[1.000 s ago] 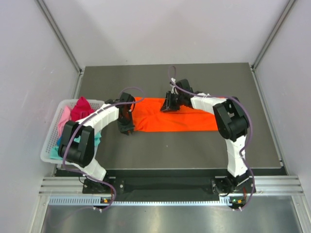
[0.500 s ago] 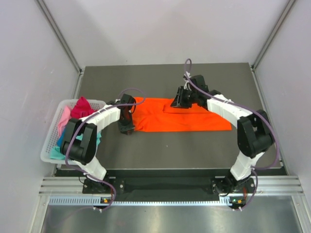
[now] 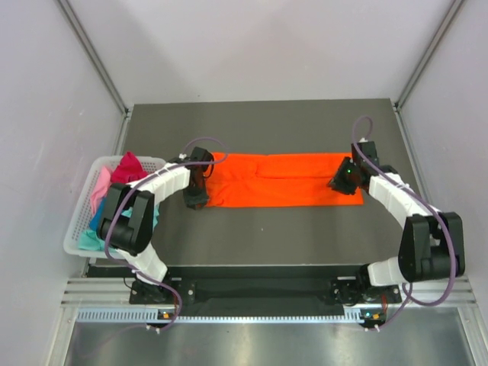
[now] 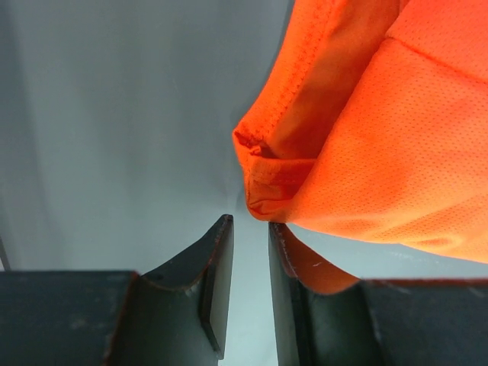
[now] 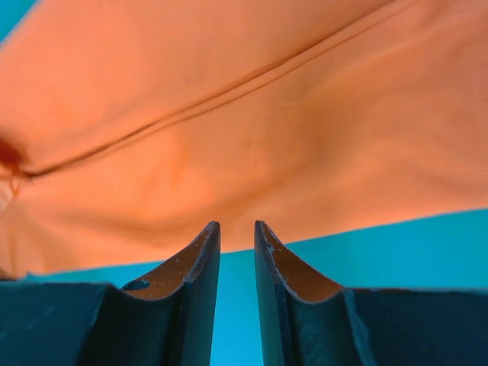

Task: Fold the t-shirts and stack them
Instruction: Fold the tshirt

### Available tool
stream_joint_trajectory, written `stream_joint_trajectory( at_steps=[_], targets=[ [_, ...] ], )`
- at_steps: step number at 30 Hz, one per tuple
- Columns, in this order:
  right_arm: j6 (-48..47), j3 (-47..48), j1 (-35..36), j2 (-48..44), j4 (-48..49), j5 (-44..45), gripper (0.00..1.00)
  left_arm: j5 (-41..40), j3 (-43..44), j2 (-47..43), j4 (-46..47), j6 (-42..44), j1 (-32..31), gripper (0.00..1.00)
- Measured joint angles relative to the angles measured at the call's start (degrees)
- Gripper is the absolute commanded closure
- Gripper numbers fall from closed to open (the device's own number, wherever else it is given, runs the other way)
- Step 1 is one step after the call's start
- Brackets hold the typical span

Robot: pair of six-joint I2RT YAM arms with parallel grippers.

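The bright orange t-shirt (image 3: 282, 181) lies flat as a long band across the middle of the dark mat. My left gripper (image 3: 197, 200) sits at its left lower corner. In the left wrist view the jaws (image 4: 248, 221) stand a narrow gap apart with nothing between them, and the bunched orange corner (image 4: 263, 194) lies just beyond the tips. My right gripper (image 3: 341, 181) is at the shirt's right end. Its jaws (image 5: 236, 223) are also narrowly apart and empty, low over the mat, with the orange cloth (image 5: 229, 114) just ahead.
A white lattice basket (image 3: 76, 229) stands at the mat's left edge and holds magenta (image 3: 130, 168), pale pink (image 3: 101, 187) and teal (image 3: 95, 236) shirts. Grey walls enclose the mat (image 3: 267, 236) on three sides.
My right gripper swept from the shirt's upper middle to its right end, and the orange shirt now lies flatter. The left gripper stayed at the left corner.
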Motion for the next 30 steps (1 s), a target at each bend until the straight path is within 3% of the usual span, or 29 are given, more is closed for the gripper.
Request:
stream_joint_trajectory(
  at_steps=[6, 19, 24, 30],
  targets=[
    [0.83, -1.66, -4.33, -3.63, -1.25, 5.9, 0.75, -2.4, 1.86, 1.86, -0.81, -0.13, 0.0, 0.72],
    [0.24, -5.25, -10.56, 1.73, -1.73, 12.41, 0.77, -8.79, 4.42, 2.36, -5.81, -1.11, 0.0, 0.69],
    [0.15, -5.29, -10.69, 1.75, -1.73, 13.31, 0.77, -7.5, 6.32, 0.37, -8.37, -0.57, 0.0, 0.67],
    [0.33, -5.18, -11.91, 1.73, -2.54, 14.43, 0.76, 0.46, 15.34, -1.18, -8.22, 1.99, 0.0, 0.66]
  ],
)
